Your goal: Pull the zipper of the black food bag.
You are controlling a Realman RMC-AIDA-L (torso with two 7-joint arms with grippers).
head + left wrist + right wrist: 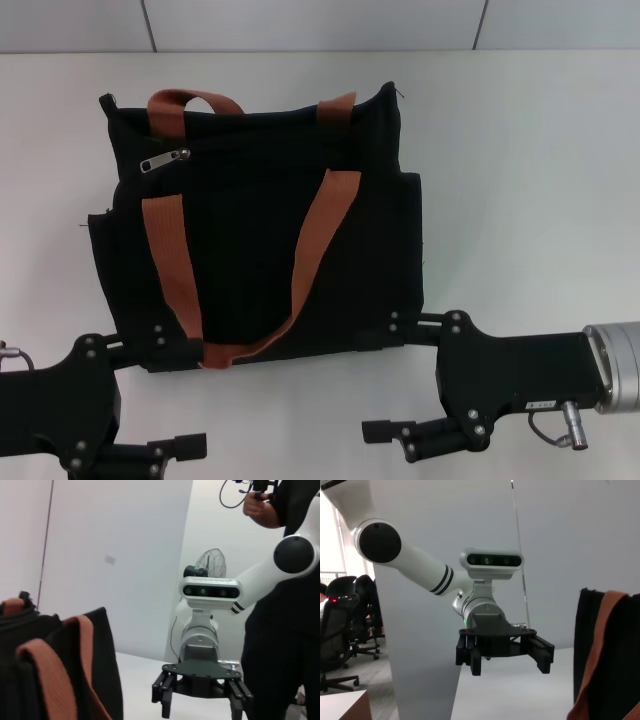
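Observation:
The black food bag (250, 190) stands upright on the white table (520, 180), with its rust-orange straps (168, 262) across its face. The silver zipper pull (165, 161) sits at the bag's far left, near the top edge. My left gripper (178, 397) is open at the near left; its far finger lies at the bag's near edge by the strap loop. My right gripper (385, 382) is open at the near right; its far finger touches the bag's near right corner. The bag also shows in the left wrist view (100, 645) and the right wrist view (587, 645).
The left wrist view shows my right gripper (200, 700) facing it, a person in black (285, 630) behind it and a fan (210, 562). The right wrist view shows my left gripper (505, 655) and office chairs (340, 615) beyond the table.

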